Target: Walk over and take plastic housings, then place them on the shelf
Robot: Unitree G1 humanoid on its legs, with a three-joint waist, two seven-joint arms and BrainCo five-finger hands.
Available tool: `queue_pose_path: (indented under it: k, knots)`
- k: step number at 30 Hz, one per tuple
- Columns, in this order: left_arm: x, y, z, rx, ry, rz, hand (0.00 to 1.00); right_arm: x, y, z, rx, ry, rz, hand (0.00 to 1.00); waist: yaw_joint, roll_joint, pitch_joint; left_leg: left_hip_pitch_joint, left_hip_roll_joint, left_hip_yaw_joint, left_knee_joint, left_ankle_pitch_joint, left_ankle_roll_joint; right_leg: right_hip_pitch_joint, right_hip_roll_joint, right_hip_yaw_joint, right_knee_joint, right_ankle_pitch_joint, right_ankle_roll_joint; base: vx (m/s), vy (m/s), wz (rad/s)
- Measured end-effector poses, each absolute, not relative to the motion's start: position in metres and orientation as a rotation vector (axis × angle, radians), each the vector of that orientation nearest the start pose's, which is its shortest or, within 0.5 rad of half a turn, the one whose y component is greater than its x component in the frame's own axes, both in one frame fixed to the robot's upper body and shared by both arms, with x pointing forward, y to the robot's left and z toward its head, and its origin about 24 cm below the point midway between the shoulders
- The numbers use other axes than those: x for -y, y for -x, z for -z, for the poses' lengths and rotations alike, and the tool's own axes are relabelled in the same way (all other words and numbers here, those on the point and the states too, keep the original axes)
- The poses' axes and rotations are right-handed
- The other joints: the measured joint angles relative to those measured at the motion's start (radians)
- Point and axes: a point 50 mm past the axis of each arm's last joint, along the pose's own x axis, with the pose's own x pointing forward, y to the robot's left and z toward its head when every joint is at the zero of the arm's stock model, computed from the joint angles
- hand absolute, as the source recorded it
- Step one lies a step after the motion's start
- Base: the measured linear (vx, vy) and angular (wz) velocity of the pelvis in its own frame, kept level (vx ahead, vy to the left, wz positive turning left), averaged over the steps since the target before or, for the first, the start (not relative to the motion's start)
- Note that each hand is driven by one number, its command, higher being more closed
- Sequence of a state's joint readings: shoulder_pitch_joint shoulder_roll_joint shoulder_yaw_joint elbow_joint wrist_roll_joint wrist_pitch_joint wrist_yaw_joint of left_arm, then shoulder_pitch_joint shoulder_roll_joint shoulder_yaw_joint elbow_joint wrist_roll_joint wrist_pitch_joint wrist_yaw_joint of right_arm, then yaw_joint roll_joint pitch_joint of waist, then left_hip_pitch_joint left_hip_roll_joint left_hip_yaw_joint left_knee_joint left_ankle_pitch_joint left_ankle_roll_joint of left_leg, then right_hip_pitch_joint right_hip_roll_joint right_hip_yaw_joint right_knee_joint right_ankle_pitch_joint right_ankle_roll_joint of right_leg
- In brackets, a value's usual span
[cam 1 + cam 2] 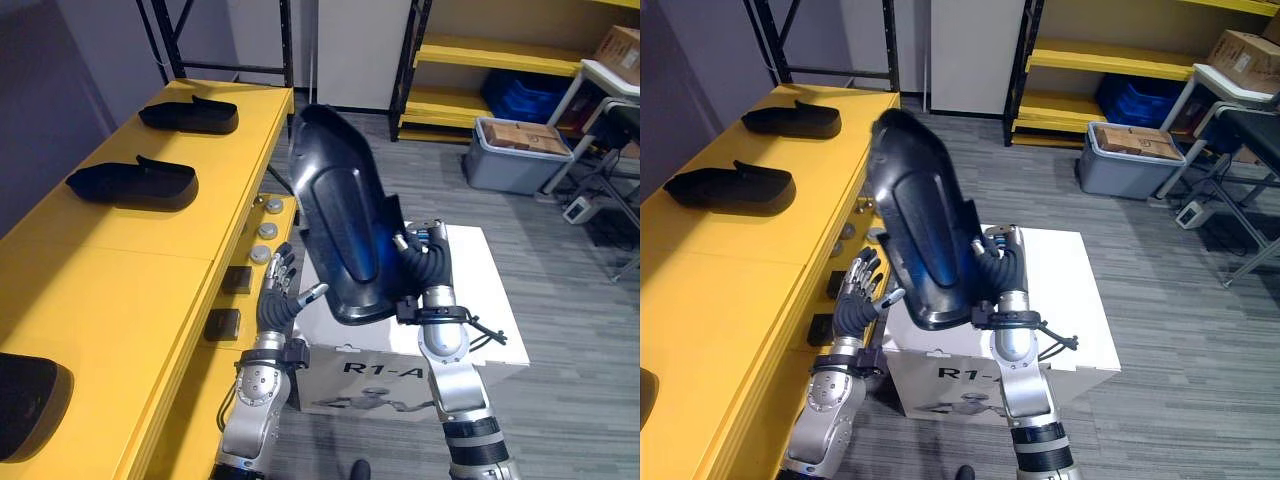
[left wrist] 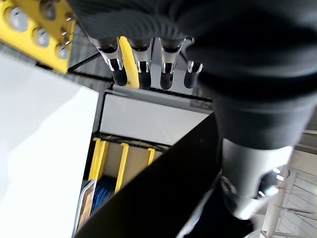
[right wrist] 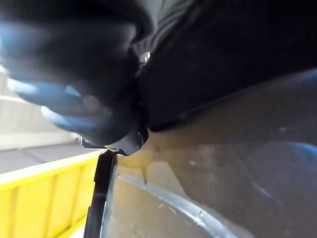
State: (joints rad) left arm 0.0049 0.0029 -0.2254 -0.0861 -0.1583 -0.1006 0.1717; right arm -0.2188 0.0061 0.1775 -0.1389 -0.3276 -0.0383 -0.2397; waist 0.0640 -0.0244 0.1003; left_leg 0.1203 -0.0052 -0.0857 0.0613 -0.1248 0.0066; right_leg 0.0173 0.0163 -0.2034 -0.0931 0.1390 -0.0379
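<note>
1. A tall black plastic housing (image 1: pixel 340 225) stands tilted in the centre of the frame, raised above a white box (image 1: pixel 485 300) on the grey floor, its narrow end pointing up and its glossy hollow face toward the camera
2. The right hand (image 1: pixel 428 262) sits against the housing's lower right edge; its fingers are hidden behind the shell, so whether they are curled cannot be told
3. The left hand (image 1: pixel 275 300) is just left of the housing's lower end, fingers (image 1: pixel 282 265) straight and slightly spread, pointing up, with the thumb reaching across to the bottom rim
4. Along the left side runs the yellow shelf (image 1: pixel 150 260), carrying a far housing (image 1: pixel 190 115) at upper left and a near housing (image 1: pixel 135 183) below it, the two well apart; a dark rounded piece (image 1: pixel 30 405) is cut off at the lower left corner
5. At upper right a grey bin (image 1: pixel 510 165) holding a cardboard box (image 1: pixel 525 135) stands before yellow racks (image 1: pixel 470 55)
</note>
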Motion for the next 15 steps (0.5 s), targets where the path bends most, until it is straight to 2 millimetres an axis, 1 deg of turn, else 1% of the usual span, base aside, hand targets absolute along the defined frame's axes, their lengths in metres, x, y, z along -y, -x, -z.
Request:
queue_pose_path:
  k: [6,7,10,11,13,15]
  knots:
    - [-0.102,-0.253,-0.069,0.144,0.181,0.060,0.00,0.100,-0.277,-0.133,0.452,0.278,0.048,1.00,-0.006,0.002,-0.001,-0.016,0.000,0.005,0.007,0.000,0.000,-0.018,0.000,0.001,0.000,0.008,-0.005,-0.02,0.002,-0.04]
    - [-0.102,-0.253,-0.067,0.136,0.177,0.059,1.00,0.100,-0.278,-0.129,0.437,0.292,0.039,1.00,-0.012,0.005,-0.003,-0.017,0.000,0.005,0.009,0.000,0.000,-0.018,0.000,0.000,0.000,0.009,-0.006,0.00,0.000,0.00]
    - [-0.097,-0.253,-0.066,0.121,0.190,0.077,1.00,0.093,-0.277,-0.119,0.410,0.342,-0.029,1.00,-0.025,0.016,-0.010,-0.017,0.000,0.004,0.009,0.000,0.000,-0.018,0.000,-0.001,0.000,0.010,-0.006,0.00,0.000,0.00]
    - [-0.097,-0.253,-0.065,0.111,0.207,0.068,1.00,0.094,-0.276,-0.115,0.401,0.347,-0.033,0.00,-0.025,0.021,-0.014,-0.018,0.000,0.004,0.009,0.000,0.000,-0.018,0.000,-0.001,0.000,0.010,-0.006,0.00,0.000,0.00]
    - [-0.097,-0.254,-0.061,0.093,0.203,0.066,1.00,0.094,-0.276,-0.111,0.386,0.355,-0.038,0.00,-0.025,0.027,-0.019,-0.020,0.000,0.004,0.010,0.000,0.000,-0.017,0.000,-0.001,0.000,0.010,-0.006,0.00,0.000,0.00]
    - [-0.098,-0.256,-0.062,0.097,0.200,0.058,1.00,0.094,-0.274,-0.104,0.366,0.370,-0.063,0.00,-0.025,0.027,-0.021,-0.023,0.000,0.003,0.015,0.000,0.000,-0.017,0.000,-0.004,0.000,0.013,-0.009,0.00,0.000,0.00]
